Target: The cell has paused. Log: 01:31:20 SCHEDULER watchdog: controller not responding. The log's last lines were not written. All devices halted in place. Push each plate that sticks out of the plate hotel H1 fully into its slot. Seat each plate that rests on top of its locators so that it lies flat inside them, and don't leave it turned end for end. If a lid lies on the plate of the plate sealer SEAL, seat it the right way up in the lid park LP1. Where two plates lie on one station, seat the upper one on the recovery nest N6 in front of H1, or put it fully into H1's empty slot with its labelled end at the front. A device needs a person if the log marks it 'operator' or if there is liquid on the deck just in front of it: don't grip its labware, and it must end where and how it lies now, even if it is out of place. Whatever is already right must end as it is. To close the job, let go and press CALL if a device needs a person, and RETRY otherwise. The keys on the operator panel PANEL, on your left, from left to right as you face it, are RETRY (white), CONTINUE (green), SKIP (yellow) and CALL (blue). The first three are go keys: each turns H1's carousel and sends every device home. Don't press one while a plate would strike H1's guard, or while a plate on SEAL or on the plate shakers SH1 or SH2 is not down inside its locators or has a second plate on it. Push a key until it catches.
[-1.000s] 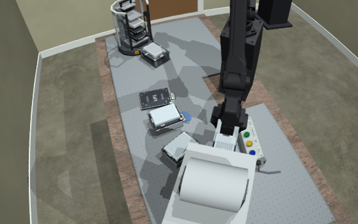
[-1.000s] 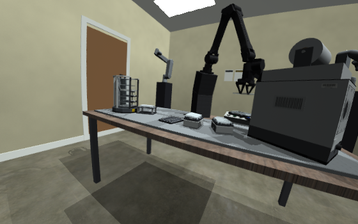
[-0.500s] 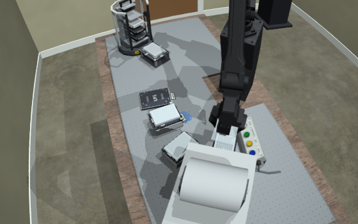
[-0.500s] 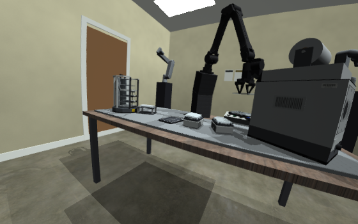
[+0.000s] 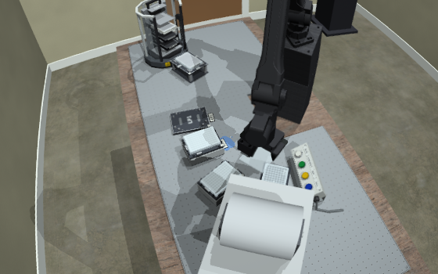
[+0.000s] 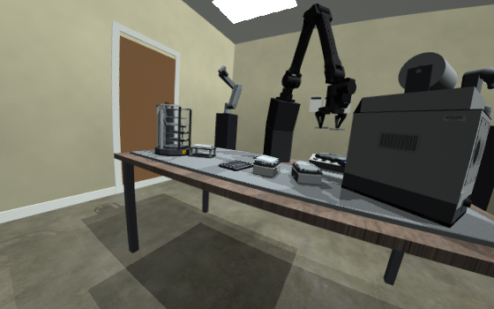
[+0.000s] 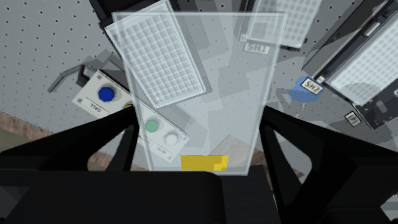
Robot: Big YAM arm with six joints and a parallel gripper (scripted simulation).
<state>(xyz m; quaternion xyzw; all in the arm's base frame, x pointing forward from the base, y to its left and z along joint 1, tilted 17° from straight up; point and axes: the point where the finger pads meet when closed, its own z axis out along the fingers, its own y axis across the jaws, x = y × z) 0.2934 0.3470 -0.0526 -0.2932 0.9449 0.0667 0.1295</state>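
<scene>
My gripper (image 6: 329,128) (image 7: 199,112) is shut on a clear lid (image 7: 235,100) with a yellow mark, held level high above the deck. The sealer's plate (image 5: 276,174) lies in front of the sealer. SH1's plate (image 5: 221,178) (image 7: 288,20) and SH2's plate (image 5: 202,141) (image 7: 370,70) lie on their shakers; their seating is unclear. Blue liquid (image 5: 227,143) (image 7: 304,90) lies just in front of SH2. The dark lid park LP1 (image 5: 179,126) (image 6: 235,165) bears nothing. Hotel H1 (image 6: 173,128) holds several plates. The nest before it bears a pale plate (image 5: 188,60).
The panel (image 5: 293,166) (image 7: 90,102) shows white, green, yellow and blue keys, with a cable at its blue end. The bulky sealer body (image 5: 226,266) (image 6: 409,163) with its white roll stands beside the sealer's plate and hides part of the deck in the top view.
</scene>
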